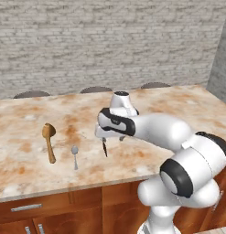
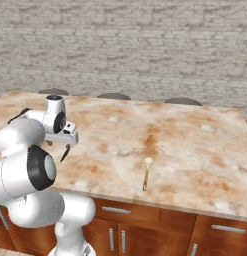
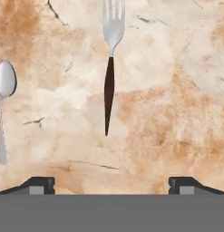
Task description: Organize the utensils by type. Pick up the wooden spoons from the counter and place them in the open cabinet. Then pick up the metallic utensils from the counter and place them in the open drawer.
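My gripper (image 1: 111, 137) (image 2: 60, 144) hangs open just above the counter (image 1: 178, 114), over the small fork (image 3: 109, 68). In the hand view the fork's silver tines point away and its dark handle runs back toward the gap between my fingertips (image 3: 41, 185). A silver teaspoon (image 1: 75, 155) (image 3: 2, 104) lies parallel to the fork's left. Farther left lies a mid-brown wooden spoon (image 1: 49, 141). A paler wooden spoon (image 2: 146, 172) rests near the front edge, well to my right. The open cabinet and open drawer are out of view.
Three dark stool backs (image 1: 96, 89) line the counter's far edge before a grey brick wall. Closed reddish-brown fronts with silver handles (image 1: 26, 208) (image 2: 116, 210) run below the counter's front edge. A grey panel (image 1: 220, 68) stands at the far right.
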Controlling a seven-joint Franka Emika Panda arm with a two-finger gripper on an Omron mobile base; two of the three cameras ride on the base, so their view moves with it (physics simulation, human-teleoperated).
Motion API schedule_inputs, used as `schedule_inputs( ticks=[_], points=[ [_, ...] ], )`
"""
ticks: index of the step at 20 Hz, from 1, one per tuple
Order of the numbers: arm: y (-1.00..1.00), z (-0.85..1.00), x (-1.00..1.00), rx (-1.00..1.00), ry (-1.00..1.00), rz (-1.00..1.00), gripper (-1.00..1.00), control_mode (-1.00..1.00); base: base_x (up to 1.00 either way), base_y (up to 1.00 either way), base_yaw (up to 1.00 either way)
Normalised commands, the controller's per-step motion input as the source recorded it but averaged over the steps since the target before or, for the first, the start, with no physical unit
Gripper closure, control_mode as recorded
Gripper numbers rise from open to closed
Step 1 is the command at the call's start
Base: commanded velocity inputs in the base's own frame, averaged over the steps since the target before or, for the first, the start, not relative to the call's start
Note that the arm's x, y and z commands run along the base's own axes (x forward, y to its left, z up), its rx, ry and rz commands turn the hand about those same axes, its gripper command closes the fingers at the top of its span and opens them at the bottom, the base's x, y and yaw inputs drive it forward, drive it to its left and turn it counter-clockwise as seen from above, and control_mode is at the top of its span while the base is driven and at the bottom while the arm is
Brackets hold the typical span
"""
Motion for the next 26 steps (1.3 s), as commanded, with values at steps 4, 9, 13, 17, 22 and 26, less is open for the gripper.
schedule_inputs(
  ticks=[4, 9, 13, 17, 22, 26],
  points=[
    [0.09, -0.25, 0.28, -0.05, 0.03, 0.00, -1.00, -1.00, 0.00, 0.00, 0.00],
    [0.03, -0.21, 0.30, -0.01, 0.04, 0.00, -1.00, -1.00, 0.00, 0.00, 0.00],
    [0.00, -0.22, 0.29, 0.00, 0.00, 0.00, -1.00, -1.00, 0.00, 0.00, 0.00],
    [0.05, -0.29, 0.20, 0.00, 0.00, 0.00, -1.00, -1.00, 0.00, 0.00, 0.00],
    [0.08, -0.23, 0.12, 0.00, 0.00, 0.00, -1.00, -1.00, 0.00, 0.00, 0.00],
    [0.07, -0.16, 0.10, 0.00, 0.00, 0.00, -1.00, -1.00, 0.00, 0.00, 0.00]
  ],
)
